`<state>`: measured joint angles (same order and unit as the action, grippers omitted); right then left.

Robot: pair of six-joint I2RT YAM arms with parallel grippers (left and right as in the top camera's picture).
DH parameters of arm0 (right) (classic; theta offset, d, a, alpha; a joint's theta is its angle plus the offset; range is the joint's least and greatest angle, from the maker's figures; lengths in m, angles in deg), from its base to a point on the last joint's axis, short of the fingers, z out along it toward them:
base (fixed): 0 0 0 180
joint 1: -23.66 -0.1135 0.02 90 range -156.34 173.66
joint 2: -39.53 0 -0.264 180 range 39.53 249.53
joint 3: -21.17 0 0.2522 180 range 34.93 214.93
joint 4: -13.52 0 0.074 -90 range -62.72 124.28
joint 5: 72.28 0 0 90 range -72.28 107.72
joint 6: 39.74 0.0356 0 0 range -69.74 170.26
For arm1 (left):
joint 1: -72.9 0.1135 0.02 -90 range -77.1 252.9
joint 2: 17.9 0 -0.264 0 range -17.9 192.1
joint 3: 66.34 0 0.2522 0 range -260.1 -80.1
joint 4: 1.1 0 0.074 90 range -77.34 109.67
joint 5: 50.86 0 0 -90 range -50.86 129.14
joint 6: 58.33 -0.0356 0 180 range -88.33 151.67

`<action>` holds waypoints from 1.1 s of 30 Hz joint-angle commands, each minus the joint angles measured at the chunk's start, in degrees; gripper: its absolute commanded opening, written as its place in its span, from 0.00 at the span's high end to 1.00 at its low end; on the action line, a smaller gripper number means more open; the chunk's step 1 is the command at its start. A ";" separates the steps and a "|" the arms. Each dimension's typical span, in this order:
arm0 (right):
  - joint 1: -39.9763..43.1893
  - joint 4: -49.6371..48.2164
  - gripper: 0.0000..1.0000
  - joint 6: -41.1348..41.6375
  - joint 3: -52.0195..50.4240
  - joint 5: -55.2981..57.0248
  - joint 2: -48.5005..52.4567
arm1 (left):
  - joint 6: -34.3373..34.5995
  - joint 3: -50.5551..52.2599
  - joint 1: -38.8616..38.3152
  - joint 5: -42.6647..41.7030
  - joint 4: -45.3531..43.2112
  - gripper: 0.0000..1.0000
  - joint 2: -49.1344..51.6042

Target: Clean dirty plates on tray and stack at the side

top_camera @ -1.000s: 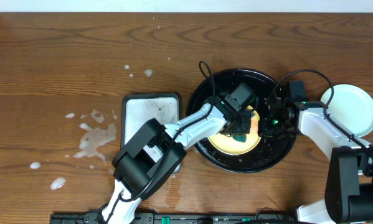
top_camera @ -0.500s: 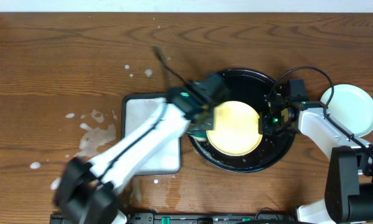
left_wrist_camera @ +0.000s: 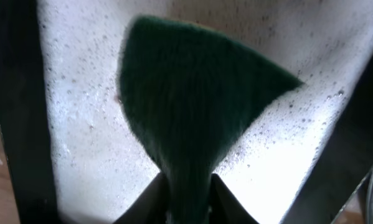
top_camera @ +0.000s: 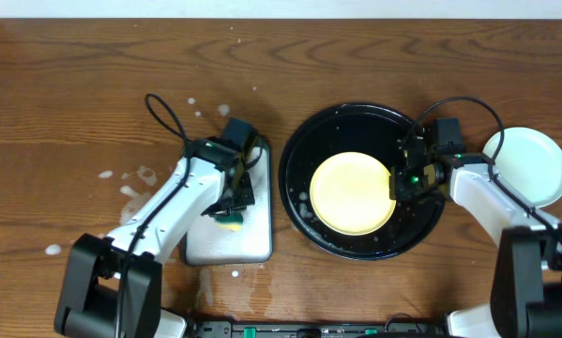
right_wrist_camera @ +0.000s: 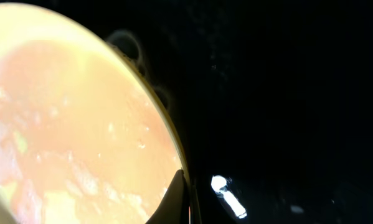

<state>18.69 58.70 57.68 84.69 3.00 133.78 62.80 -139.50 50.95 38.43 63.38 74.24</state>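
Note:
A yellow plate [top_camera: 352,194] lies in the large round black tray [top_camera: 304,141]; no red smear shows on it. My right gripper [top_camera: 397,184] is shut on the plate's right rim, which shows in the right wrist view [right_wrist_camera: 80,124] with my finger over the edge [right_wrist_camera: 181,193]. My left gripper [top_camera: 232,208] is opening to let go of a green and yellow sponge [left_wrist_camera: 186,106] over the white rectangular tray [top_camera: 205,164]. A pale plate [top_camera: 534,164] lies at the far right.
Soapy water splashes lie on the wooden table left of the white tray [top_camera: 144,202]. The white tray's wet foamy surface fills the left wrist view [left_wrist_camera: 80,124]. Cables loop above both arms.
My left gripper carried the sponge off the yellow plate, leftward out of the black tray, to above the white tray. My right gripper stayed on the plate's rim.

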 commanded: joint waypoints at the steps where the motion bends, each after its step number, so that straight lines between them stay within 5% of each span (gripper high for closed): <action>1: -2.75 1.14 0.99 1.81 0.22 7.82 -7.87 | -2.47 -0.85 0.79 -3.34 -0.04 0.73 -3.76; 4: -6.54 3.02 0.99 2.36 0.22 14.91 -14.49 | -2.45 -0.87 0.79 -4.87 0.17 0.61 -8.85; 7: -10.80 3.98 0.99 4.35 0.22 25.44 -20.33 | -2.43 -0.87 0.79 -5.57 1.16 0.39 -14.88; 13: -18.27 3.93 0.99 4.31 0.22 42.14 -27.02 | -2.43 -0.87 0.79 -5.53 3.17 0.22 -22.71; 26: -43.98 5.05 0.99 -4.11 0.22 78.40 -29.75 | -2.40 -0.83 0.79 -5.53 2.97 0.15 -25.20; 33: -52.57 5.03 0.99 -9.05 0.22 86.90 -29.77 | -2.40 -0.83 0.79 -5.53 2.97 0.14 -25.16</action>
<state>-31.21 63.75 51.89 84.67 81.36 104.39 60.51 -139.54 51.49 33.05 66.25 48.91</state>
